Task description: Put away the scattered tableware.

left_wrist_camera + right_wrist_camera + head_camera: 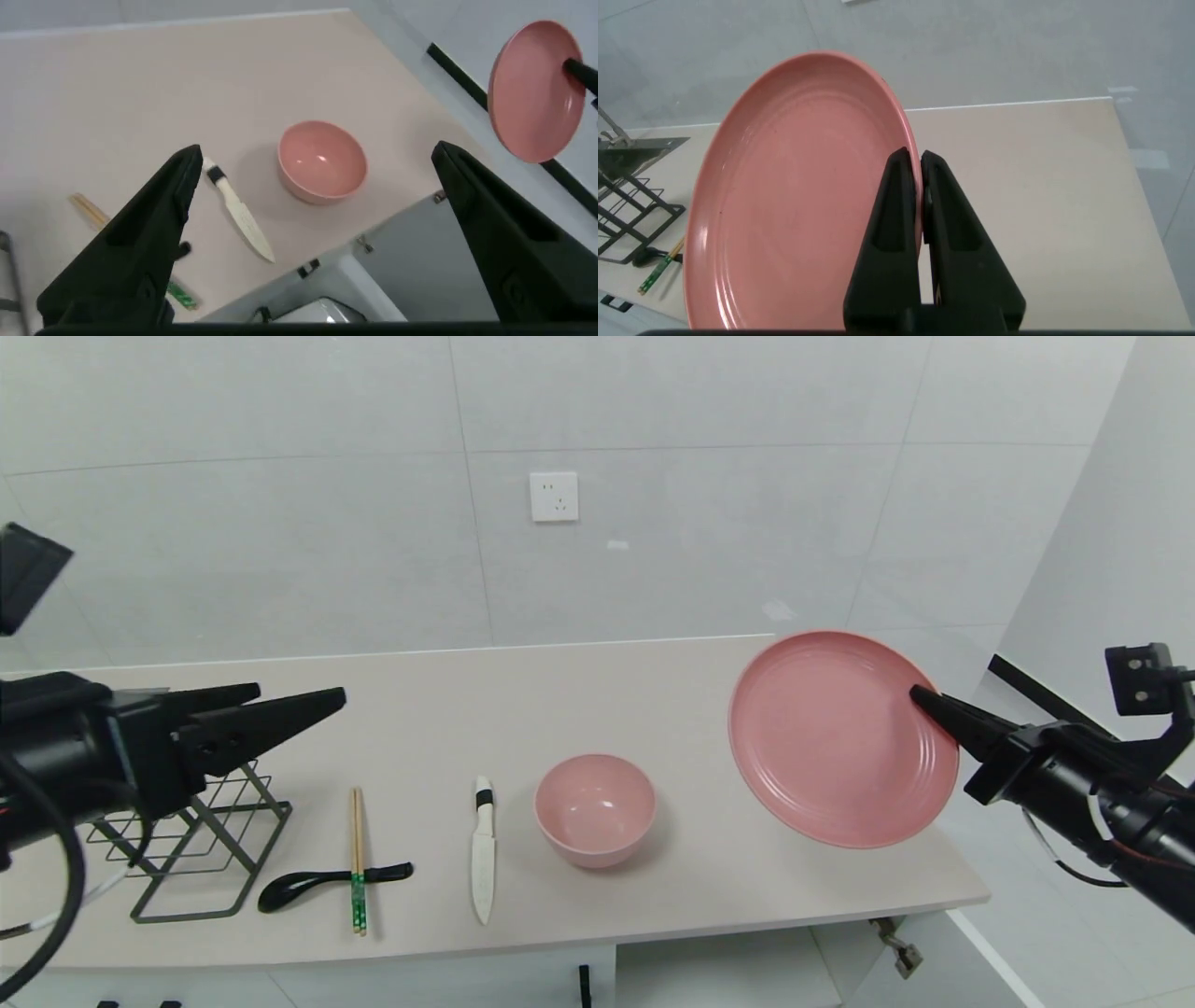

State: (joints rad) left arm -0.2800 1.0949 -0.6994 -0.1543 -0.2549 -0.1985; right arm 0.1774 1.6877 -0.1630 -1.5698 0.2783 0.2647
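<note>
The right gripper pinches the rim of the pink plate between its fingers, holding it tilted in the air over the right end of the bench. The left gripper hangs above the wire rack with its fingers spread wide. On the bench lie a black spoon, green-tipped chopsticks across its handle, a white knife with a black band, and an upright pink bowl.

The head camera looks forward and down over the whole counter. The left wrist camera shares its bowl and knife from nearer; the right looks closely at the plate.
</note>
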